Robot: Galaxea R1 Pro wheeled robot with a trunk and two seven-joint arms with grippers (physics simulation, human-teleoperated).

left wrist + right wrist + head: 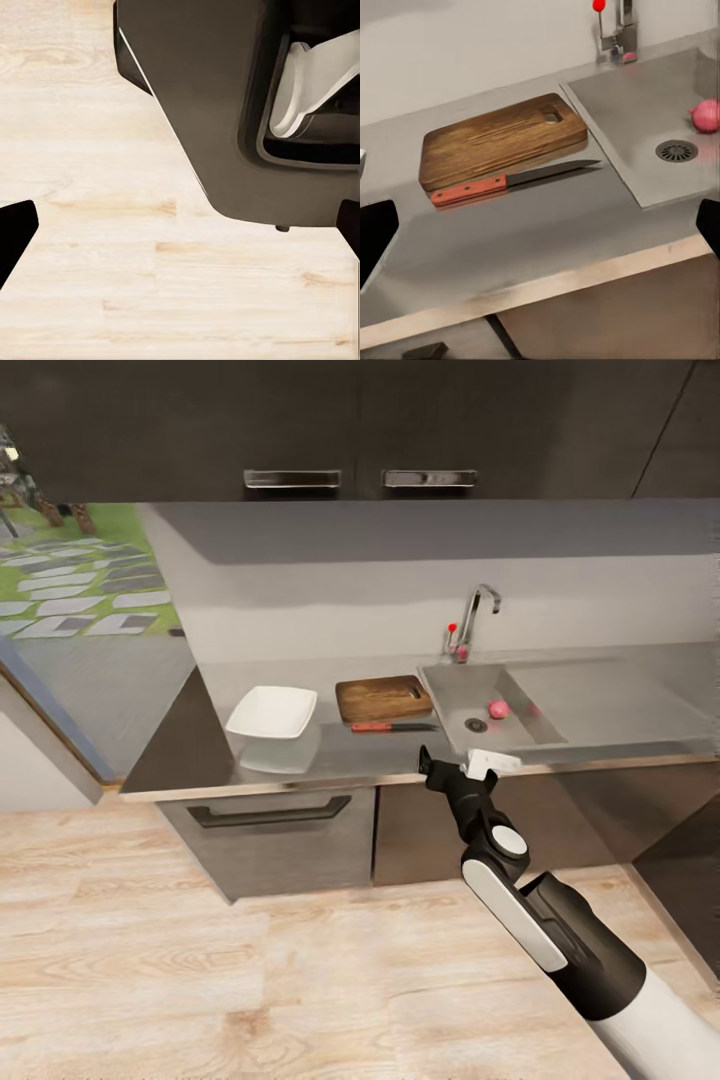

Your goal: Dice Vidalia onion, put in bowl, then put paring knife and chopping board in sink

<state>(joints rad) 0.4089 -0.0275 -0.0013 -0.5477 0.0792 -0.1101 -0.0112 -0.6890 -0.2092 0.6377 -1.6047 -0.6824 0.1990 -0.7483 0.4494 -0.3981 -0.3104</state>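
Observation:
A small pinkish round Vidalia onion (pixel 498 709) (pixel 705 115) lies in the steel sink (pixel 455 695) (pixel 622 112) beside the dark drain (pixel 677 151). The brown chopping board (pixel 383 698) (pixel 502 139) lies flat on the grey countertop (pixel 340 755) just left of the sink. The red-handled paring knife (pixel 393 727) (pixel 510 180) rests in front of the board, blade toward the sink. Further left stands the white bowl (pixel 272 712). My right gripper (pixel 455 762) (pixel 540 232) hovers open at the counter's front edge, in front of the sink, holding nothing. My left gripper (pixel 180 232) is open over the wooden floor.
A chrome tap (pixel 478 610) with a red-knobbed lever (pixel 598 6) stands behind the sink. Dark upper cabinets (pixel 360 420) hang over the counter, and a drawer with a handle (pixel 270 815) sits below. The robot's own dark body (pixel 225 112) looms near the left gripper.

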